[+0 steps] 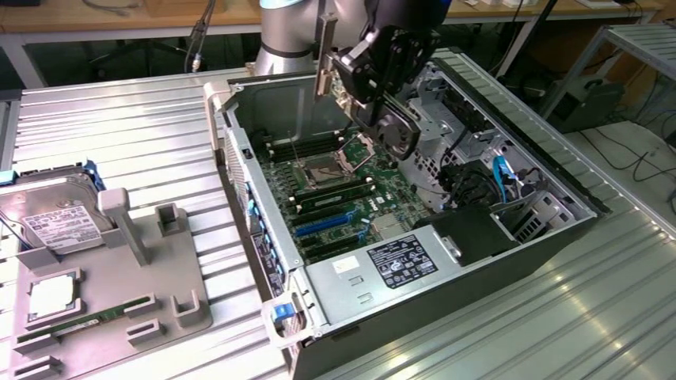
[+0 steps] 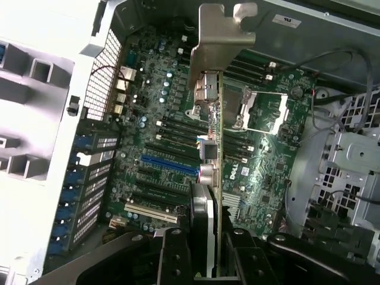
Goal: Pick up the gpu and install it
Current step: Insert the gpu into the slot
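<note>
Above open computer case (image 1: 245, 150) | fingers (image 2: 174, 252) grasping gpu (image 2: 209, 148) edge-on | motherboard (image 2: 160, 142) marked DELL in white

Exterior view high, looking down; wrist view close; both share the motherboard (image 1: 340, 195) (image 2: 155, 122)

arm (image 1: 285, 36) rises at far side, bends toward exterior view's right. wrist pitched down. gripper (image 1: 368, 91) hangs mid-air, fingers (image 2: 175, 252) partly closed, clamped on gpu (image 2: 215, 89), card held edge-on, vertical.

One gpu (image 1: 391, 133), one computer case (image 1: 277, 103) (open)
</note>
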